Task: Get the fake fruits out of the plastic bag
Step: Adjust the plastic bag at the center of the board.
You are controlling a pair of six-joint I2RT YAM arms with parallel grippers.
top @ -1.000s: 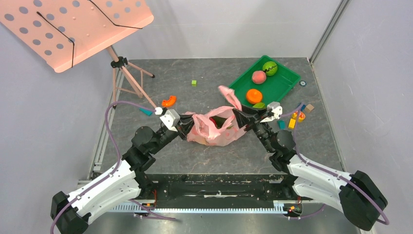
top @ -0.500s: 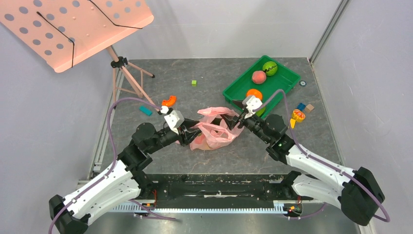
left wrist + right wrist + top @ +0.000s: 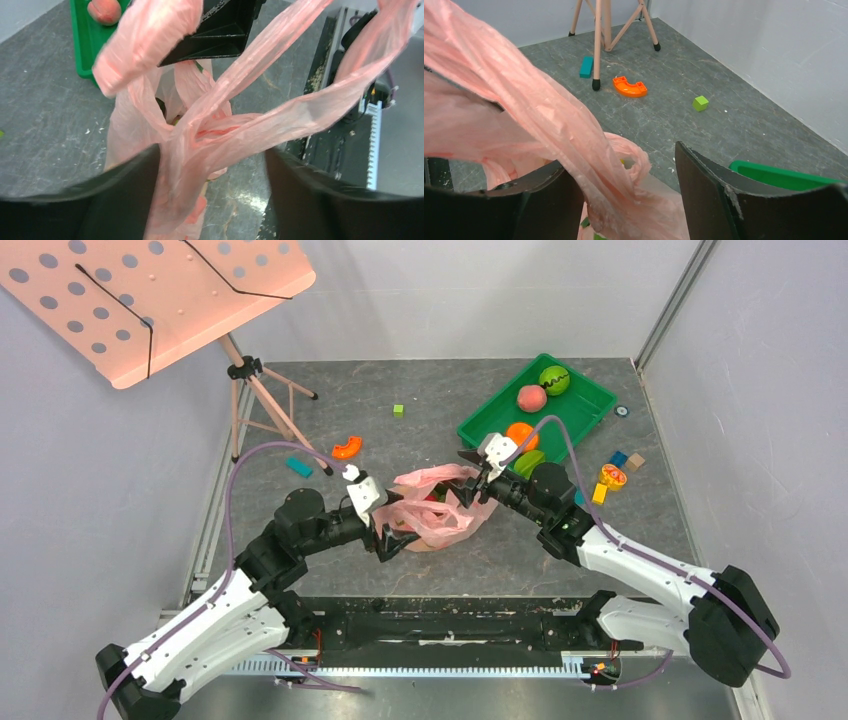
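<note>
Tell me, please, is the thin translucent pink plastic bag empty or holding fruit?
Not empty: red and green pieces show inside the mouth of the thin pink plastic bag.

Overhead camera looks down; wrist cameras closely face the plastic bag [image 3: 445,520].

You've got plain pale grey walls [image 3: 470,290] round a dark, marbled grey tabletop [image 3: 330,390] — and a pink perforated music stand [image 3: 160,295] on a tripod [image 3: 243,368] standing at far left.
</note>
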